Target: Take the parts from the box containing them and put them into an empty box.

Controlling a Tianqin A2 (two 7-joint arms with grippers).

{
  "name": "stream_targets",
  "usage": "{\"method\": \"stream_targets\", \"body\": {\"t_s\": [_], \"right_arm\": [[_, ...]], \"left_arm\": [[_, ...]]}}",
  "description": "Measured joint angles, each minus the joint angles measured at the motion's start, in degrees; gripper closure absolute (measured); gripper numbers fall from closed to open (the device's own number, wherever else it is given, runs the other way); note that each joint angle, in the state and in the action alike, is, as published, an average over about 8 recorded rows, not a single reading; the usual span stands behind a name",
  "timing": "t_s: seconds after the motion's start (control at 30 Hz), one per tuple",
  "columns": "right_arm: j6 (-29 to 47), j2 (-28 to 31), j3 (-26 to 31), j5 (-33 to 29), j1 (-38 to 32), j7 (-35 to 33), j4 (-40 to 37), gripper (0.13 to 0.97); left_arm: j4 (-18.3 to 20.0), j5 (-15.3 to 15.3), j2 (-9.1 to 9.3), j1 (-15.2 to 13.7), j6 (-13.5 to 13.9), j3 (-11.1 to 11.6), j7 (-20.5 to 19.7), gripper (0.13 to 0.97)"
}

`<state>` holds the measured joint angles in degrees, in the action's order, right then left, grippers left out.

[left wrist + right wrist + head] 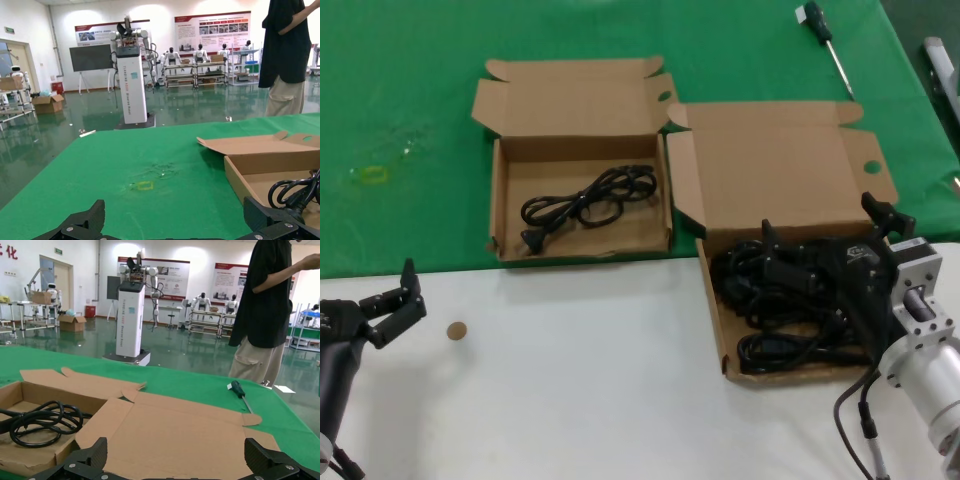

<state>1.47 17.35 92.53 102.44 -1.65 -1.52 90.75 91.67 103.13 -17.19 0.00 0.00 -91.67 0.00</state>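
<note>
Your left gripper (398,300) is raised at the near left over the white table (590,370), fingers spread wide, holding nothing and touching nothing; a small round brown disc (456,331) lies on the white surface just to its right. In the left wrist view the two finger tips (90,217) stand well apart with green cloth (125,175) ahead of them. Beyond and to the right of that gripper, on the green cloth, lies the smaller box (582,205), lid panel folded back away from you, long axis running left to right. One coiled black cable (588,199) lies in its tray, strung out from near left to far right. Further right, touching that box's corner, is the larger box (775,215), its wide lid panel raised on the far side with a round hole (872,167) near the right edge; the tray reaches toward you onto the white table. Your right gripper (840,262) is up above that tray and its heap of black cables (770,300), fingers open at a wide span per the right wrist view (90,455); they touch no cable. A green-handled screwdriver (826,40) lies well beyond, at the far right.
</note>
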Motion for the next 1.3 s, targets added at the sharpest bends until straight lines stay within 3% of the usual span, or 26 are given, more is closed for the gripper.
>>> {"method": "stream_targets", "body": {"t_s": [1.3], "right_arm": [[0.0,0.0,0.0,0.0,0.0,0.0,0.0,0.129]], "left_arm": [[0.0,0.0,0.00,0.0,0.0,0.0,0.0,0.132]]}}
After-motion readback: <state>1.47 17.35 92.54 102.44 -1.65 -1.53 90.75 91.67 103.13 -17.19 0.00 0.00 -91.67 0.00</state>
